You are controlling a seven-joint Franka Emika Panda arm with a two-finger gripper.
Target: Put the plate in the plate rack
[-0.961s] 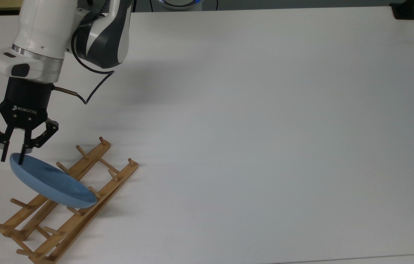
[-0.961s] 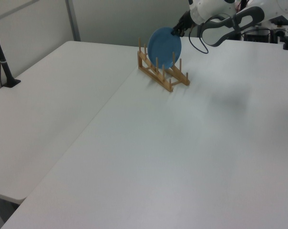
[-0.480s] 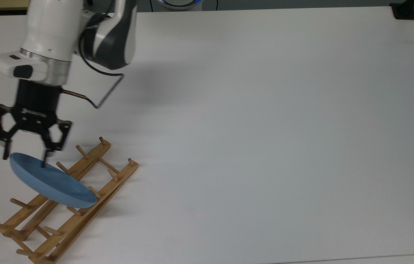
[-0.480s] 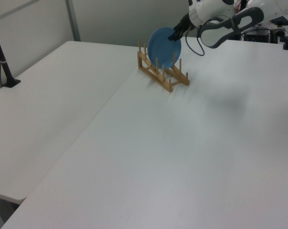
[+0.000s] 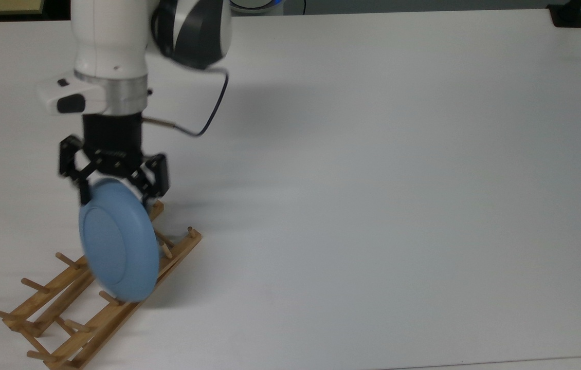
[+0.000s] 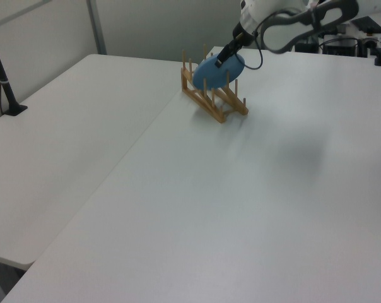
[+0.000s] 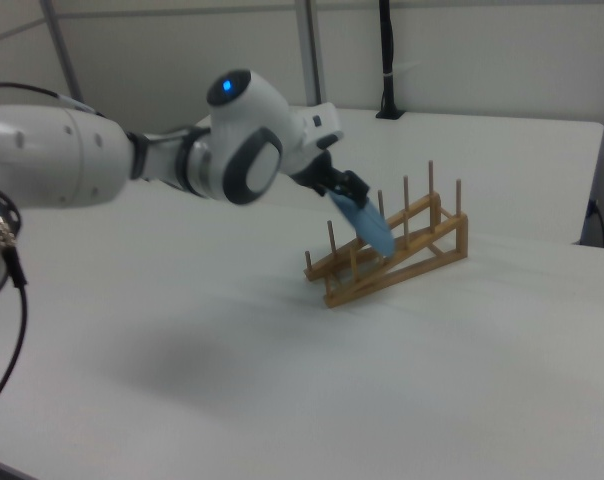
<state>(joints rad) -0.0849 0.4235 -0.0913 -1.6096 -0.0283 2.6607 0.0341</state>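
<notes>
Taking the bamboo plate rack (image 5: 90, 295) as the landmark and reading the top view from its left, the rack's long rails run from the low near end, where bare pegs stick out, up toward the far end. The light-blue plate (image 5: 118, 240) stands over the rack's middle, tipped so its underside and foot ring face the camera, its lower edge down among the pegs; in the right view the plate (image 7: 367, 225) leans steeply between uprights, though whether it is properly seated in a slot I cannot tell. Directly above the rack's far end hangs the gripper (image 5: 114, 189), its fingers spread to either side of the plate's top rim, not clamping it as far as I can judge. That suggests the plate is leaning on the pegs alone. To the rack's right the white table (image 5: 398, 180) lies bare; the plate and the pegs are the only obstacles near the fingers.
</notes>
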